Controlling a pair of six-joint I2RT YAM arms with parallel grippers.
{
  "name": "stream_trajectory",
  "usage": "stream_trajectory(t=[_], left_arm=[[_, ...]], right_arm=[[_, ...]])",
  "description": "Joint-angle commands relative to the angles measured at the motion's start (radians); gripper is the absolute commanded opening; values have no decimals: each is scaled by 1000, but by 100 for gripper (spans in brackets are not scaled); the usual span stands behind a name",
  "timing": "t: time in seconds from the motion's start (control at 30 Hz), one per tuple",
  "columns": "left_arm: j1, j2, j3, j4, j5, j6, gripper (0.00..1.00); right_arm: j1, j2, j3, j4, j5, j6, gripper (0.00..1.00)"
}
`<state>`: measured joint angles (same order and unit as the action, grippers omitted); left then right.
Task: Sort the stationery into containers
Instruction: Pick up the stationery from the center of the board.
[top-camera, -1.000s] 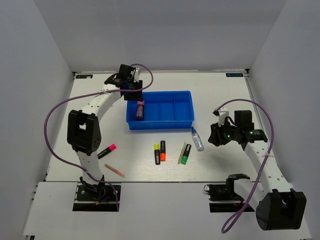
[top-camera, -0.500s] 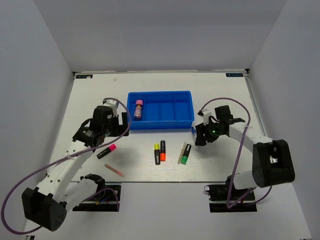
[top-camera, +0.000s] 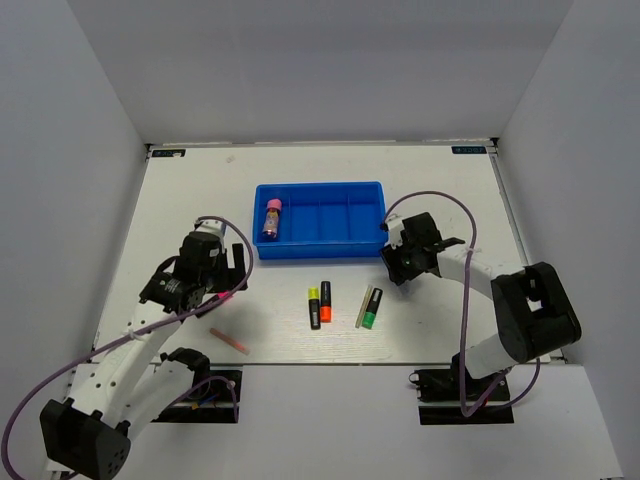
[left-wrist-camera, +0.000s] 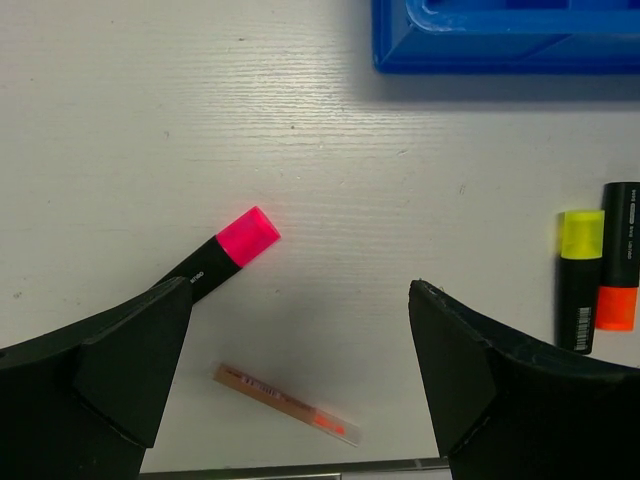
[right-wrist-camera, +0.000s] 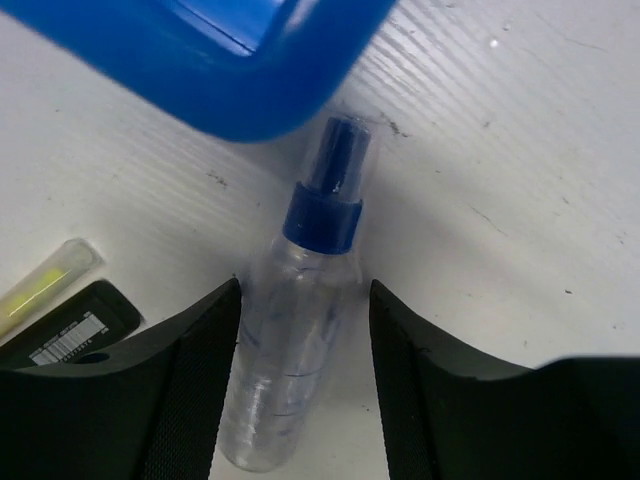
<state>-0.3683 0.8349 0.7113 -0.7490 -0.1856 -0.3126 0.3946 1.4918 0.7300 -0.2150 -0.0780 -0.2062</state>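
The blue tray holds a pink-capped tube in its leftmost compartment. My left gripper hangs open above the table, with a pink-tipped highlighter by its left finger and a thin pink-orange stick below. My right gripper is open and astride the clear blue-capped bottle, which lies at the tray's corner. Its left finger touches the bottle and a gap shows on the right. Yellow, orange and green highlighters lie in front of the tray.
A thin beige stick lies just left of the green highlighter. The tray's other compartments hold nothing. White walls close in the table on three sides, and both arm bases sit at the near edge.
The left arm drew back from the tray, leaving the pink-capped tube inside, opened, and moved level to near the pink highlighter. The right gripper moved left and now straddles the bottle.
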Motion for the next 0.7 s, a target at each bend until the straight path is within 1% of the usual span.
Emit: stream_trajectory(t=[0.0, 0.07, 0.17, 0.2, 0.27, 0.3, 0.4, 0.43, 0.47, 0.53, 0.57, 0.6, 0.63, 0.67], left_arm=[[6, -20, -15, -1, -20, -2, 100], [6, -29, -18, -1, -21, 3, 100], [9, -39, -24, -3, -18, 6, 100], [6, -40, -23, 2, -17, 6, 100], [8, -39, -24, 5, -15, 4, 100], [9, -40, -24, 0, -14, 7, 100], [6, -46, -27, 2, -11, 7, 100], [9, -46, -30, -1, -9, 9, 100], [8, -48, -32, 0, -9, 7, 100], [6, -46, -33, 2, -9, 7, 100], [8, -42, -35, 3, -3, 7, 100], [8, -42, -33, 7, -9, 7, 98], [8, -39, -32, 2, -6, 6, 98], [9, -33, -30, 3, -9, 4, 97]], right_arm=[[13, 19, -8, -21, 171, 14, 57], [12, 30, -10, -69, 199, 13, 52], [6, 21, -15, -132, 192, 17, 38], [6, 16, -18, -144, 181, 24, 25], [4, 2, -18, -187, 163, 34, 12], [3, -1, -15, -211, 156, 39, 1], [1, -48, -3, -270, 147, 39, 0], [3, -92, 11, -288, 138, 36, 0], [1, -108, 19, -338, 132, 25, 0], [0, -149, 94, -407, 20, -22, 0], [-2, -171, 118, -531, -32, -47, 0], [3, -180, 205, -581, -192, -111, 0], [4, -185, 236, -633, -253, -171, 0], [6, -186, 270, -727, -314, -209, 0]])
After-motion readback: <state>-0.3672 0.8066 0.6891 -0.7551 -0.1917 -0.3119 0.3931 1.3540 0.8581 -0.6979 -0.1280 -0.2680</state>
